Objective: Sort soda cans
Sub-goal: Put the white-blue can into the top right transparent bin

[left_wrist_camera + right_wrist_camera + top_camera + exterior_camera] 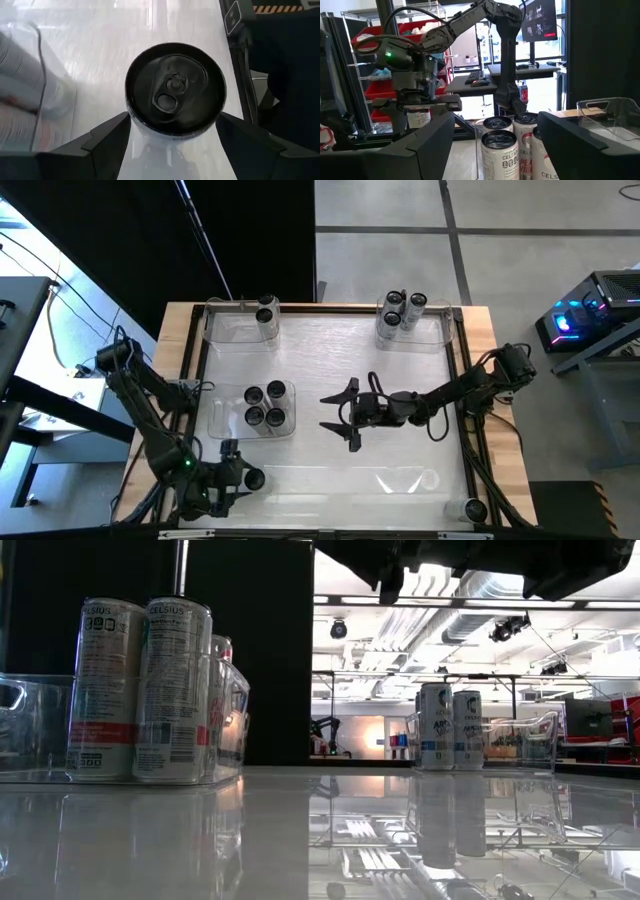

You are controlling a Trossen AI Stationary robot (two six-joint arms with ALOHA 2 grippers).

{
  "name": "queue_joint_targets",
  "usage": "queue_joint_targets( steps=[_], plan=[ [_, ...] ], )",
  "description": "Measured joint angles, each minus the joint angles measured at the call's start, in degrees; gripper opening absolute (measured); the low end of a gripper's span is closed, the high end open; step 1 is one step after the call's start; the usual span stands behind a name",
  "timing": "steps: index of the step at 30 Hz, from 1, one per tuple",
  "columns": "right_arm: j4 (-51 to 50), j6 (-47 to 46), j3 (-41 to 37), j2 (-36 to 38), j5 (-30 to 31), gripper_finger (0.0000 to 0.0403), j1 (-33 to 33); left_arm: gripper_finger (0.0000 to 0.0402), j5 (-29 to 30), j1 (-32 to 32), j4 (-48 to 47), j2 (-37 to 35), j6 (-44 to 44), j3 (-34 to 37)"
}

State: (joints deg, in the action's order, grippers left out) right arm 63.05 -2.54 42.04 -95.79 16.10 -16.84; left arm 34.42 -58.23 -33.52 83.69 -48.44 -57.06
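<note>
Eleven cans [265, 405] show from above, and four clear trays. One tray [222, 420] left of the bench's [330, 350] middle holds four cans in a square. Beyond it, the back-left tray [225, 330] holds two cans [267, 315]. The back-right tray [440, 330] holds three [400, 308]. A fourth tray [405, 480] lies in the middle toward the front and is hard to make out. One can [475, 508] stands alone at the front-right corner.

The eleventh can [252, 478] is just in front of the four-can tray, at the left gripper [240, 478]. The left wrist view looks down on its dark top and pull tab, with a finger [107, 142] close on each side. I cannot tell whether they clamp it.

The right gripper [350, 420] hangs to the right of the four-can tray, over the bench's middle, its fingers apart and empty.

The low view and the right wrist view show the printed labels on the cans' sides. Only the right wrist view shows the left gripper side-on, the can under it, and shelves with red bins behind.
</note>
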Motion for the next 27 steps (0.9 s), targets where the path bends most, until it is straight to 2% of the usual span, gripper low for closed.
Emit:
queue_joint_targets(
  steps=[17, 21, 27],
  plan=[
    [-1.65, -1.96, 0.00, 0.00, 0.00, 0.0280, 0.02, 0.0287, 0.87, 5.81, 4.62, 2.29, 8.37, 0.00],
    [-1.90, -1.96, 0.00, 0.00, 0.00, 0.0280, 0.02, 0.0286, 3.09, 6.97, 5.40, 2.44, 9.20, 0.02],
    [-2.06, -1.53, -0.02, 0.00, 3.48, 0.0280, -0.17, 0.0271, 5.07, 8.76, 11.78, 5.01, 15.57, -0.02]
  ],
)
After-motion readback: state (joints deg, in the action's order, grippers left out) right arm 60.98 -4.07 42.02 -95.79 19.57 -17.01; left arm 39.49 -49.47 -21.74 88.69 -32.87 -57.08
